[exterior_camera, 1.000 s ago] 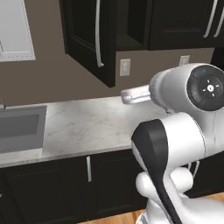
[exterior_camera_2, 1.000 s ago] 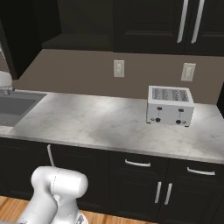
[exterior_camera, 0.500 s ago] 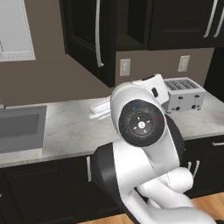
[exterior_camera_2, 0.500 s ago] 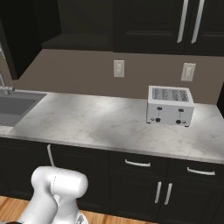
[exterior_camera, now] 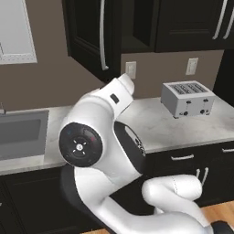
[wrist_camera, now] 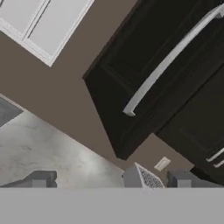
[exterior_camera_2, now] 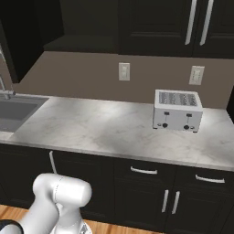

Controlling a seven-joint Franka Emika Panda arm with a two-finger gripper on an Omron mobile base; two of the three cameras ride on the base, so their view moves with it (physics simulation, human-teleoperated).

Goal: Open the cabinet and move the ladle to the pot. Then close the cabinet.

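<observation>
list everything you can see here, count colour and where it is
cabinet: one, black, upper wall, door swung open, long silver bar handle
other upper cabinets: black, right of it, silver handles
lower cabinets: black, under the counter, short silver handles
counter: one, grey-white marble, along the brown wall
toaster: one, silver, on the counter to the right
sink: one, grey, set in the counter's left end
wall outlets: two, pale, above the counter
window: one, white frame, left of the cabinet
floor: wood
arm: white, dark joints
gripper: open, empty, pointing at the cabinet door

Cabinet (exterior_camera: 89, 39) door stands swung out over the counter (exterior_camera_2: 105, 130); toaster (exterior_camera_2: 177, 109) sits apart.
</observation>
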